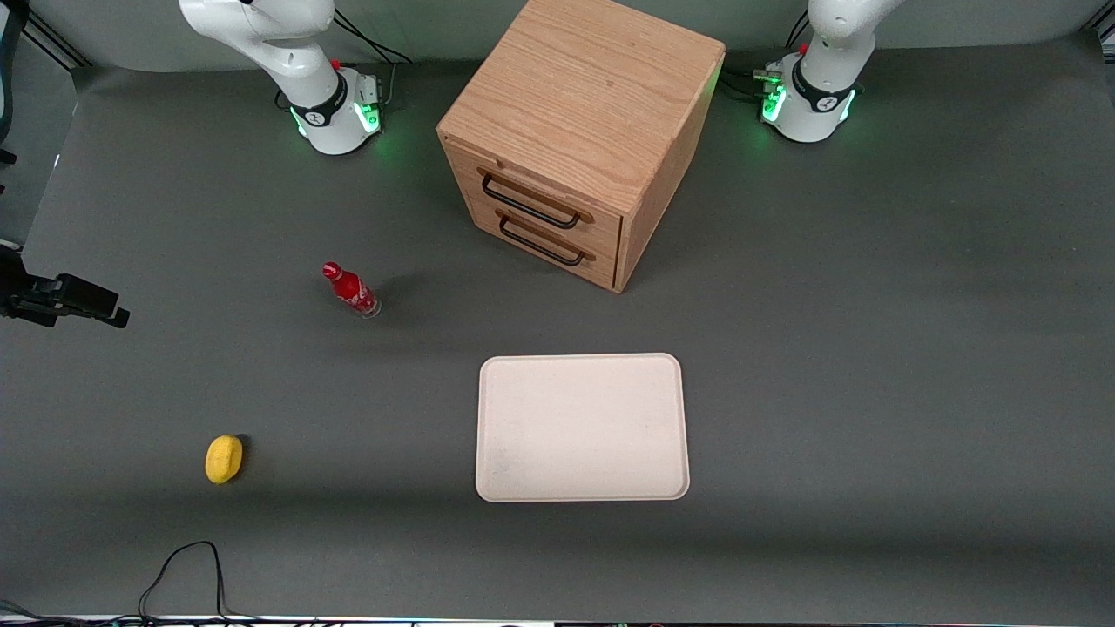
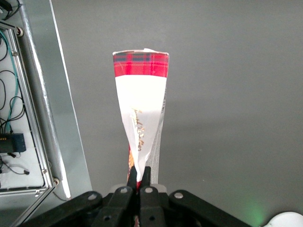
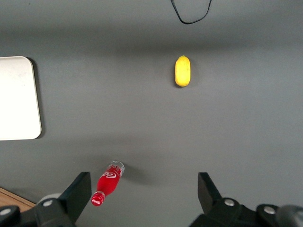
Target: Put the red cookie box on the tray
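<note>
Claw pinches red cookie box by one thin edge, out of sight of the tray; the carton may twist or slip in transit.

Thin flat white carton, the red cookie box, with red-and-navy tartan band at the end farthest from the black gripper jaws; cream-white rectangular tray.
</note>
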Tool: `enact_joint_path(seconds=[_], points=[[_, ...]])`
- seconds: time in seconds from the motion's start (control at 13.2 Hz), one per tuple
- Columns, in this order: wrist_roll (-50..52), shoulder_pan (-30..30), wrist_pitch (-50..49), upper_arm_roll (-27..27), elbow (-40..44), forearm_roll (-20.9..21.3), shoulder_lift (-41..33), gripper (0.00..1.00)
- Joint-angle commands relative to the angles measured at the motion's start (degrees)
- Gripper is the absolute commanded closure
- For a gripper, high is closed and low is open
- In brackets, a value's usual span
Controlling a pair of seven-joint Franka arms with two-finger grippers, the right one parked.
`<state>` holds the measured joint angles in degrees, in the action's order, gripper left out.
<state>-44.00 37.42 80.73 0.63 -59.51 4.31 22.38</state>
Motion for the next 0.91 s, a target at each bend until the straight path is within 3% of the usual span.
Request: enact_joint_path(seconds=[0.0,0.23,0.61,0.83], points=[[2.2,-3.8,-4.9,-0.3,6.0,1.5,1.4,1.0],[8.9,-11.4,-7.2,-0.3,6.3,1.5,1.5,1.0],[23.1,-29.9,-9.1,-0.1,6.2,1.3,1.5,1.0],[40.6,-40.4,-6.9,0.8,6.2,0.7,2.2,1.0]])
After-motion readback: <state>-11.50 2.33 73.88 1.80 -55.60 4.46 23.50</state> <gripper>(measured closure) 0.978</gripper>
